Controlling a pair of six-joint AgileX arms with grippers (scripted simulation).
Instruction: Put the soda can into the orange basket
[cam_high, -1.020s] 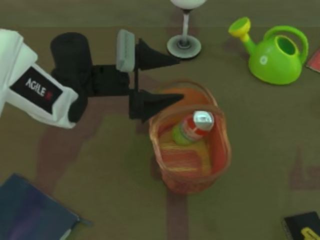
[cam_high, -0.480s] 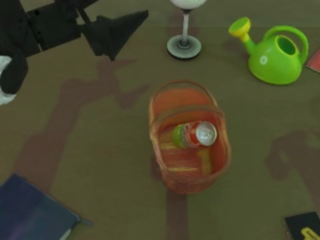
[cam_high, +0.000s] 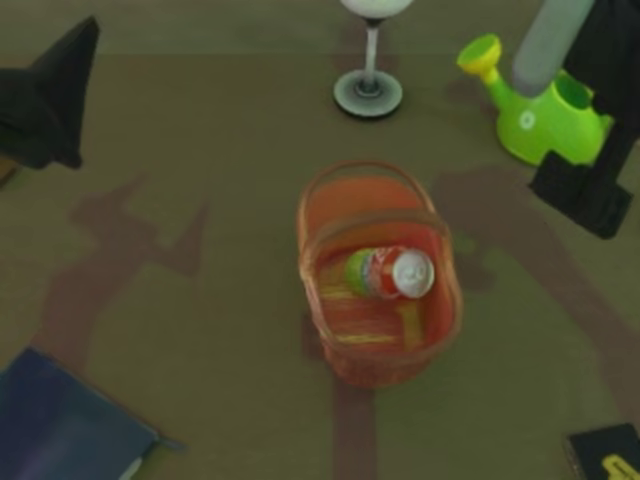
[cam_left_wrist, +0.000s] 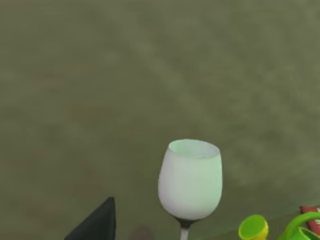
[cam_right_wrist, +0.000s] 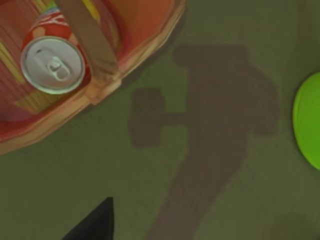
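The soda can (cam_high: 392, 272) lies tipped on its side inside the orange basket (cam_high: 440, 320), silver top facing up and right, under the arched handle. The right wrist view shows the can (cam_right_wrist: 52, 62) inside the basket's rim (cam_right_wrist: 145, 40). My left gripper (cam_high: 55, 100) is raised at the far left, well away from the basket, open and holding nothing; one dark finger (cam_left_wrist: 100, 225) shows in its wrist view. My right gripper (cam_high: 575, 195) hangs open and empty over the upper right, beside the basket, with one finger (cam_right_wrist: 97, 222) in view.
A white wine glass (cam_high: 369, 90) stands behind the basket. A green watering can (cam_high: 545, 125) sits at the back right, partly under my right arm. A dark blue book (cam_high: 60, 425) lies at the front left and a black object (cam_high: 605, 455) at the front right.
My left gripper has pulled away from the basket to the far upper left. The can has settled onto its side in the basket. My right arm has come into view at the upper right.
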